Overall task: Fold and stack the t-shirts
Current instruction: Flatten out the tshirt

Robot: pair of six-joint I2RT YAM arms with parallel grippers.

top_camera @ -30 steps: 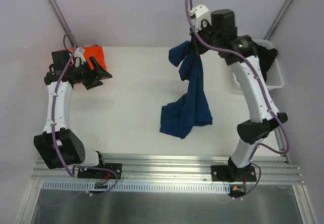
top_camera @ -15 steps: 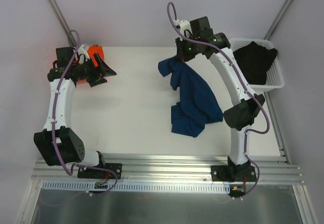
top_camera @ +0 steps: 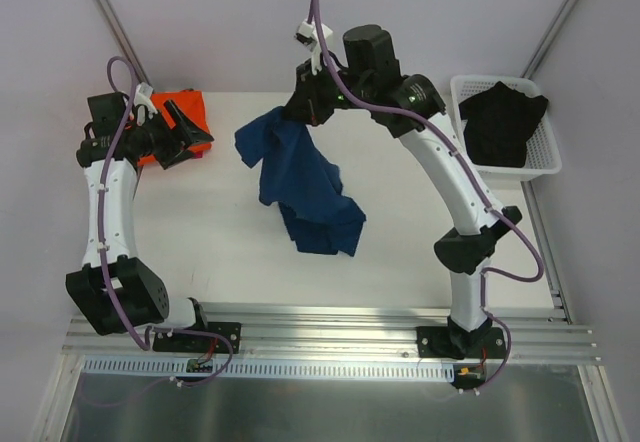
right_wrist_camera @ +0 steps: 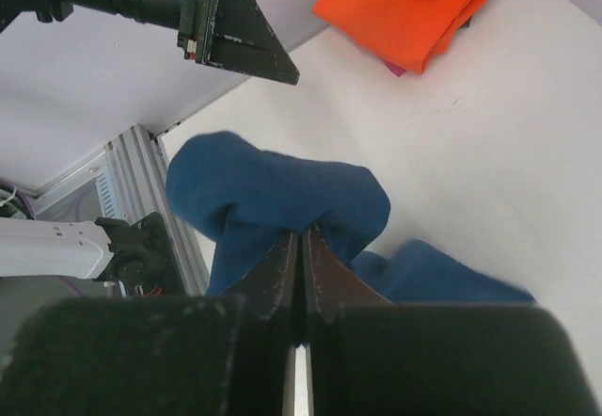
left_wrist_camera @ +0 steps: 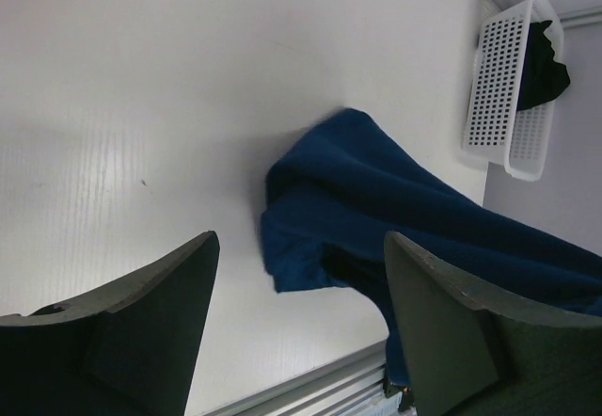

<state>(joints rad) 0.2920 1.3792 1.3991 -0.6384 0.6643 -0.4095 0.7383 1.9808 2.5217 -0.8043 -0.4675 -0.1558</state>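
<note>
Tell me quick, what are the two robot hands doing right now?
Left gripper: open, holding nothing.
Right gripper: closed, pinching a bunched bit of the navy t-shirt.

No readable text, labels, brands or numbers anywhere.

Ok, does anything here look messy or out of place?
Only the navy t-shirt: it dangles bunched from the right gripper, lower end crumpled on the table. The orange t-shirt lies folded.
</note>
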